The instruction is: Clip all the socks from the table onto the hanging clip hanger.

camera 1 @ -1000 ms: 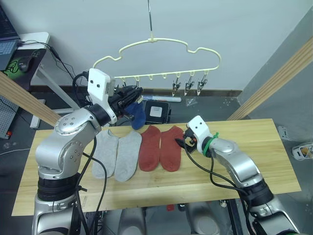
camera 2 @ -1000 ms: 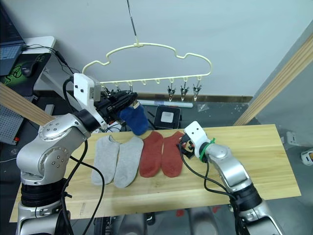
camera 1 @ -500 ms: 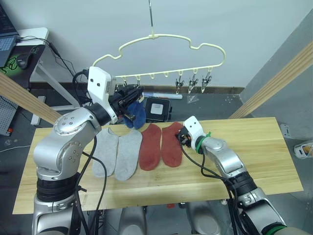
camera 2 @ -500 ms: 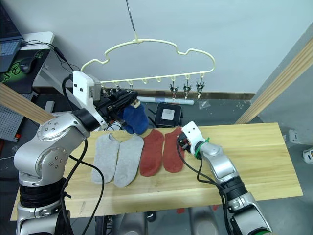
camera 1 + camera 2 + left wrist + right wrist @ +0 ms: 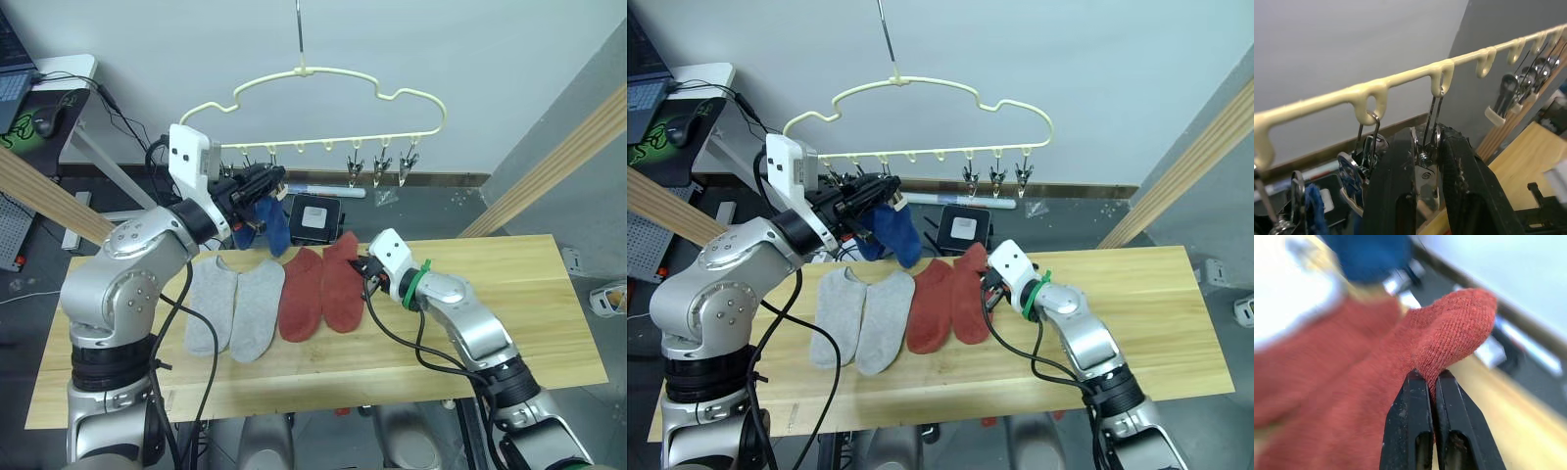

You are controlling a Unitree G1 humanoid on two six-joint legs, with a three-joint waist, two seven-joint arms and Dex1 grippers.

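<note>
- The right gripper (image 5: 1431,382), near the centre of the frame, has its jaws pinching the edge of one soft red ankle sock (image 5: 340,279), whose top is lifted off the light wooden plank surface (image 5: 529,323).
- The left gripper (image 5: 1425,147), upper left, has its jaws pressed on a small silver clip (image 5: 1426,164) of the pale yellow wavy wire hanger (image 5: 338,78).
- A blue sock (image 5: 276,227) hangs just beside it.
- The second red sock (image 5: 299,296) and two light grey socks (image 5: 235,308) lie flat, left of centre.
</note>
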